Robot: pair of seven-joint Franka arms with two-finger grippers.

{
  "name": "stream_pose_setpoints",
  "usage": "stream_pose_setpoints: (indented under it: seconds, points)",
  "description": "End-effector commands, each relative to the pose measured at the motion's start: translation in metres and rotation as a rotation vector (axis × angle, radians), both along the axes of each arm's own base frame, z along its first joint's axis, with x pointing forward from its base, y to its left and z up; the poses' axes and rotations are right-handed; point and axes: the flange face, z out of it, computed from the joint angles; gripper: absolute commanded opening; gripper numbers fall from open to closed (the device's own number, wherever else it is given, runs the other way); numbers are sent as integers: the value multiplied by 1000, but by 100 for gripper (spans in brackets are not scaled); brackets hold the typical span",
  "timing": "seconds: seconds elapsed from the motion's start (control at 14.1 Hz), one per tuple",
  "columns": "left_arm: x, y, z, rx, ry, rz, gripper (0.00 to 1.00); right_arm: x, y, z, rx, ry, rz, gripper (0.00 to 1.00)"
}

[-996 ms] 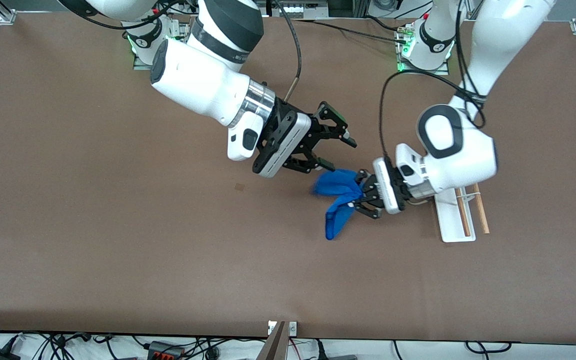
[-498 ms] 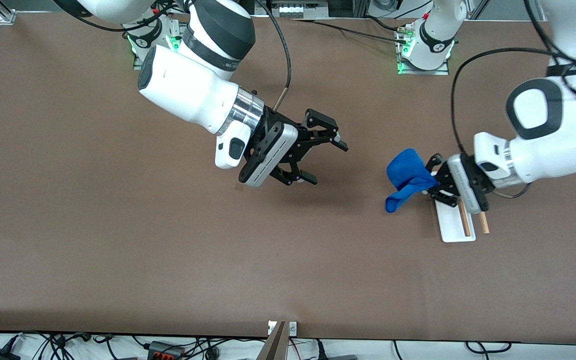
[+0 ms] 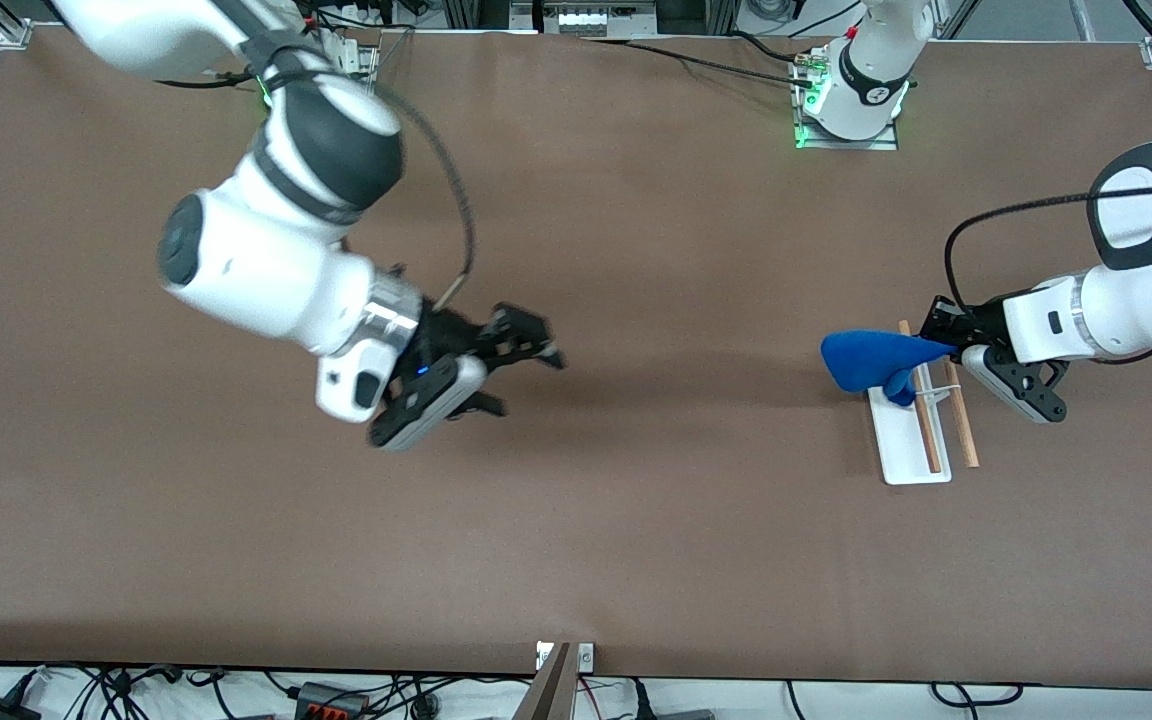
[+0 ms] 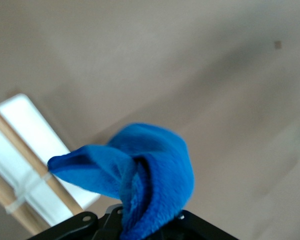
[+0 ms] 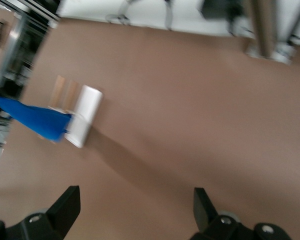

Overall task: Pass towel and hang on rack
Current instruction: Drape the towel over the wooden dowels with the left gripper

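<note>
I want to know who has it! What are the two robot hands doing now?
Left gripper: shut on the bright blue soft cloth towel, over the white rack.
Right gripper: open, holding nothing.

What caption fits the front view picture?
Left gripper carries the blue towel over the rack; right gripper hangs open.

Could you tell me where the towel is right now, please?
The towel hangs from the shut left gripper over the rack, at the left arm's end of the table.
</note>
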Motion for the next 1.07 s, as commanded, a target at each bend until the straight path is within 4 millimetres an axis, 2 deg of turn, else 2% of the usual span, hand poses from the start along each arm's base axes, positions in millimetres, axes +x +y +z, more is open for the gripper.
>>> stream_pose_setpoints:
  seconds: [0.0,0.14,0.21,0.28,0.43,0.57,0.64,0.71,1.0]
  points:
    - [7,9,-3,33,72,92,1,6,-65,-19,-137,126,12,100]
    - [11,27,-22,21,98,111,1,12,-120,-32,-243,214,-14,100]
    - [13,42,-25,17,94,130,1,14,-143,-39,-303,262,-61,100]
    - [15,53,-32,19,99,134,1,13,-154,-43,-360,307,-118,100]
    - [23,72,-41,52,86,110,0,9,-156,-45,-431,364,-224,100]
    - [25,94,-50,43,81,100,0,1,-146,-21,-481,327,-292,100]
    - [25,105,-58,32,82,97,0,0,-155,-23,-510,334,-330,100]
    - [25,116,-62,27,66,94,0,0,-168,-16,-535,323,-354,100]
    - [22,148,-77,-4,30,42,0,-2,-253,20,-674,270,-473,100]
